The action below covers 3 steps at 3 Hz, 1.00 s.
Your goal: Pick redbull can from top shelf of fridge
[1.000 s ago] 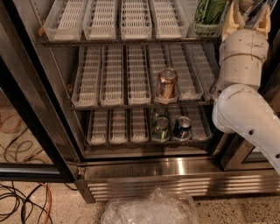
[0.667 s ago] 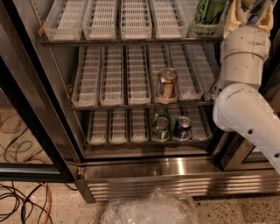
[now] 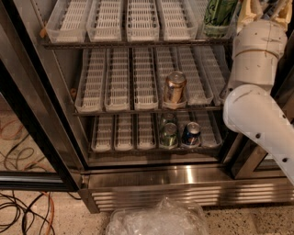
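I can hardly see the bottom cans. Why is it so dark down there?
Camera view: the lowest rack lies in shadow, dimming the blue can; the steel ledge glints; the pincer, top right, is cut off by the edge.

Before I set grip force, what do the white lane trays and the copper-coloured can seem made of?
The lane trays: likely plastic, matte white, moulded slots. The copper-coloured can: probably aluminium, glossy, bright glints. The gripper sits top right, beside the green can.
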Tool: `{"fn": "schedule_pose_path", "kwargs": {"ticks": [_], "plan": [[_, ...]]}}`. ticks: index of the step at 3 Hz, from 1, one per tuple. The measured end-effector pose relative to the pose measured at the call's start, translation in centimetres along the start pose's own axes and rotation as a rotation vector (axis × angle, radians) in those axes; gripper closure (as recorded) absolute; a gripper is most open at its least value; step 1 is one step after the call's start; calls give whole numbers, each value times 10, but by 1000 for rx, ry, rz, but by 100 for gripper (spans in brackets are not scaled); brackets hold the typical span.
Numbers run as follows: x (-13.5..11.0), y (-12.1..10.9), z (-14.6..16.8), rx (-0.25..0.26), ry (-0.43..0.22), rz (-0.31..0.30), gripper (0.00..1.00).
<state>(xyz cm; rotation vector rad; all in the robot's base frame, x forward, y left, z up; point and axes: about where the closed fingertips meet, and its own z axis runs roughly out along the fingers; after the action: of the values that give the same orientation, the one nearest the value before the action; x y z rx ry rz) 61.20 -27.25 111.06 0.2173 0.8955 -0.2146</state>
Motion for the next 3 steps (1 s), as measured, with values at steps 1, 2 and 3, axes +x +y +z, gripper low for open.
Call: {"fn": "schedule_pose_path", "kwargs": {"ticks": [1,2,3], "plan": [[-9,-2,-9,6,-23,1,100],[-14,-8,-28,8,-19,-8,100],[-13,-8,-50,-26,17,-10,100]]}}
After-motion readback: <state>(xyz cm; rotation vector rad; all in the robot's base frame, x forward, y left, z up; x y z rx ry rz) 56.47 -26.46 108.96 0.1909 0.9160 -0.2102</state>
